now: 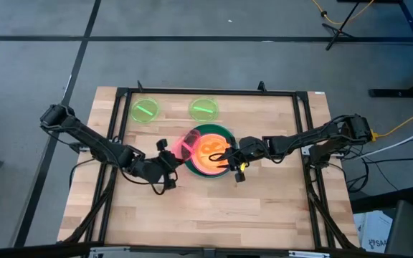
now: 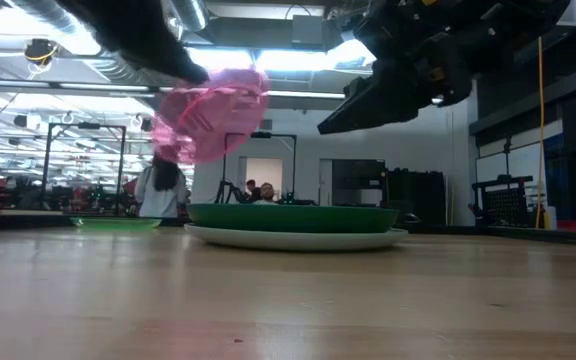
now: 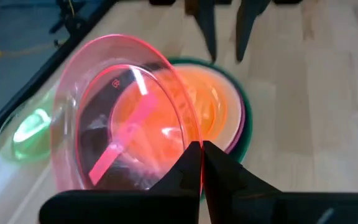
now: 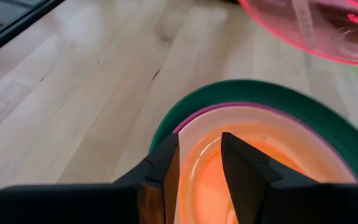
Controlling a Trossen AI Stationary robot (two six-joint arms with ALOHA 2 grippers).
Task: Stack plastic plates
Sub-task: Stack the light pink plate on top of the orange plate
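The pink-red plate point(image 3: 120, 134) is held tilted on edge, clamped by the left end effector point(image 3: 201, 163), beside the stack point(image 1: 210, 152); the right end effector point(image 4: 199, 163) is slightly parted, empty.

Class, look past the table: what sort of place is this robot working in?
Probably a robotics lab or open workshop: a framed wooden table on grey floor, exposed ceiling ducts, and equipment racks behind.

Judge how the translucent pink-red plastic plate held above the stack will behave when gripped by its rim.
The round translucent pink-red plastic plate probably stays stiff: pinched at one edge by the left claw, it holds its shape. It looks light, hanging tilted above the stacked plates. Its glossy surface may slip.
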